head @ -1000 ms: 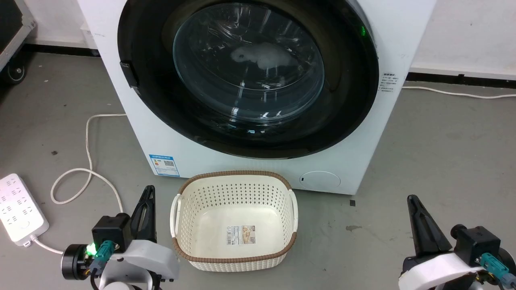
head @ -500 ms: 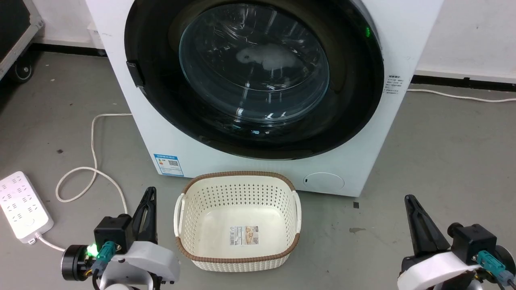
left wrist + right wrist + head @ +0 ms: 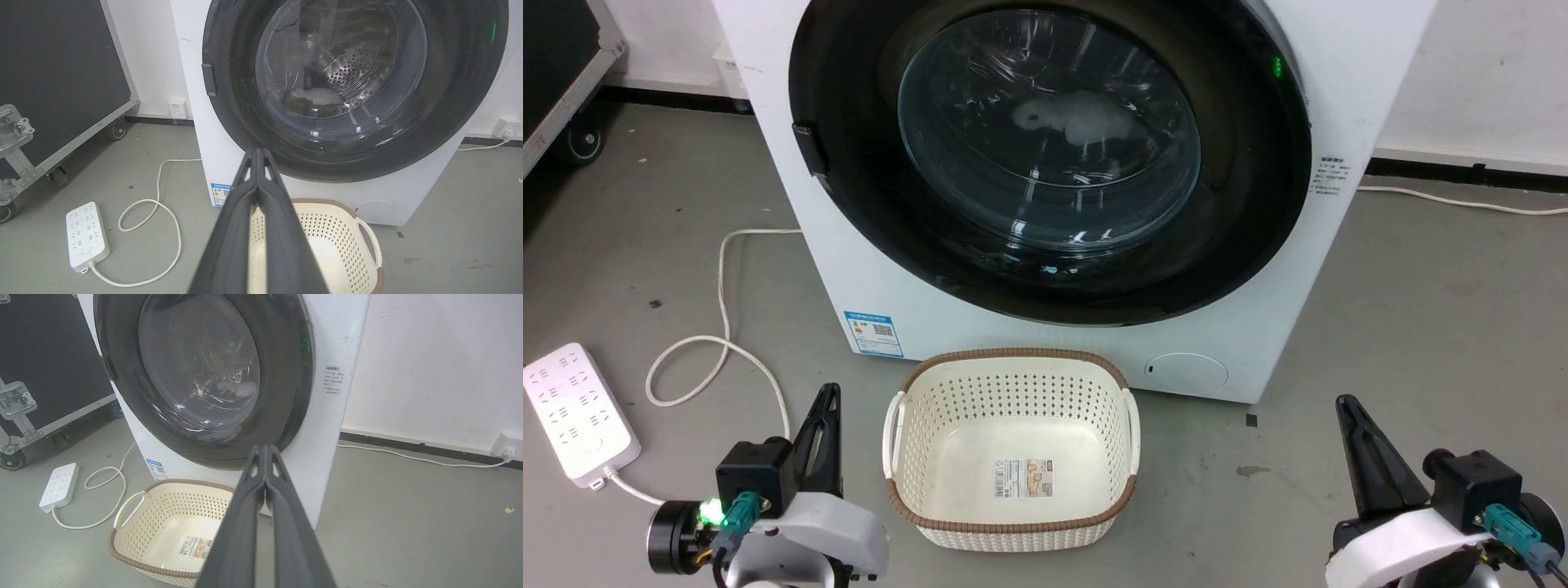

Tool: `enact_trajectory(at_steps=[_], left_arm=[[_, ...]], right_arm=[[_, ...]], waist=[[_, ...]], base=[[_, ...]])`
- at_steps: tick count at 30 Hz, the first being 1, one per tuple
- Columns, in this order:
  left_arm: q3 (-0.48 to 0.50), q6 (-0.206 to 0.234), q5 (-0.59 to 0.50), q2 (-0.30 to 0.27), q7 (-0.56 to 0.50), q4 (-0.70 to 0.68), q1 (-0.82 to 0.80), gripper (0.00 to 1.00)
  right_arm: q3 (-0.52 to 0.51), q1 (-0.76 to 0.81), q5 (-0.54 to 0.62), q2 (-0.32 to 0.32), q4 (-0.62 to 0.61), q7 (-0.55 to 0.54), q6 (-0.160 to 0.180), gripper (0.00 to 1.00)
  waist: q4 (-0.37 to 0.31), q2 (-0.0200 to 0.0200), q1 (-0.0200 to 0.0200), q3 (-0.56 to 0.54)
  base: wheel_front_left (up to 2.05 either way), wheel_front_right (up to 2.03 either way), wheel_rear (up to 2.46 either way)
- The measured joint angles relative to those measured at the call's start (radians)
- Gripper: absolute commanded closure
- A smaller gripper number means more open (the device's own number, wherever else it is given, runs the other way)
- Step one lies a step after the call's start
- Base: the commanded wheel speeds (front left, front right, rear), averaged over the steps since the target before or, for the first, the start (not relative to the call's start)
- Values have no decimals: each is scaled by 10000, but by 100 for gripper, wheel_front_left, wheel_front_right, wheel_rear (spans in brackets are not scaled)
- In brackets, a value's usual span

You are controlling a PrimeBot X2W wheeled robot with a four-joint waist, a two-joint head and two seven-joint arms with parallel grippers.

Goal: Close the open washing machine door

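The washing machine door (image 3: 1049,139), a wide glossy black rim around a domed glass centre, lies flat against the white washing machine front (image 3: 1282,269). It also shows in the left wrist view (image 3: 343,81) and the right wrist view (image 3: 200,371). Behind the glass I see the steel drum and something pale inside. My left gripper (image 3: 828,394) is shut and holds nothing, low at the left, well short of the machine (image 3: 257,152). My right gripper (image 3: 1342,402) is shut and bare too, low at the right (image 3: 265,448).
A cream perforated laundry basket (image 3: 1013,356) with a brown rim stands on the grey floor just before the machine, between my grippers. A white power strip (image 3: 576,416) and its looped cable (image 3: 723,343) lie at the left. A black wheeled case (image 3: 53,81) stands farther left.
The whole head picture has slid a little to the right, so the camera has moved. Door and basket keep their places relative to one another.
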State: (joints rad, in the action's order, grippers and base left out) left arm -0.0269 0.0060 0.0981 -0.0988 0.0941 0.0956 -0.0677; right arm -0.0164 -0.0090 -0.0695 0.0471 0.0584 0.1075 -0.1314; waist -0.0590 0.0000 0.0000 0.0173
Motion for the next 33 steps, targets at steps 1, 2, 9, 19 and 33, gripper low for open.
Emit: enact_trajectory(at_steps=[1, 2, 9, 19, 33], left_arm=[[2, 0, -2, 13, -52, -19, 20, 100], [10, 0, -12, 29, -58, -29, 39, 100], [40, 0, -132, 104, -155, -128, 77, 100], [79, -2, -318, 173, -322, -274, 139, 100], [127, -4, -522, 247, -543, -499, 284, 100]], right_arm=[[-2, 0, 2, 0, -10, -2, 0, 100], [4, 0, 12, 0, -17, -13, 0, 100], [21, 0, 90, 0, -69, -111, 0, 100], [48, 0, 207, 0, -151, -355, 0, 100], [84, 1, 364, 2, -288, -587, 0, 100]], waist=[[10, 0, 0, -3], [21, 0, 0, -6], [92, 0, 0, -27], [194, 0, 0, -57], [336, 0, 0, -98]], base=[[0, 0, 0], [0, 0, 0], [0, 0, 0], [0, 0, 0], [0, 0, 0]])
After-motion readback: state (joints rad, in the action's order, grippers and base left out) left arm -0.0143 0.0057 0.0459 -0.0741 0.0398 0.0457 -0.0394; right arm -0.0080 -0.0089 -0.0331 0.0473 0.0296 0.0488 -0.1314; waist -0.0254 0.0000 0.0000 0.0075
